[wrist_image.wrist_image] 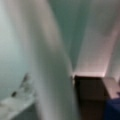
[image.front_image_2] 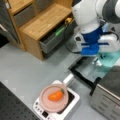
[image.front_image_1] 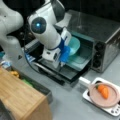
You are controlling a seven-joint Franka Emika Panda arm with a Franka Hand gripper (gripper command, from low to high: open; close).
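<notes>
Pincer at teal bowl in toaster oven mouth; jaws shut, perhaps on its thin rim.
Risk, judged: bowl rim could snag oven frame and tip onto open door.

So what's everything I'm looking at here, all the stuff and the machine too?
toaster oven: one, silver, a front view's right, its door folded down open.
bowl: one, teal, on a teal tray at the oven's mouth.
carrot: one, orange, lying in the pan.
pan: one, pinkish, on the white cooker.
shelf unit: one, wooden, with grey bins, a front view's top left.
table: one, grey.
arm: one, white and blue.
end effector: one, blue, at the bowl's rim.
</notes>
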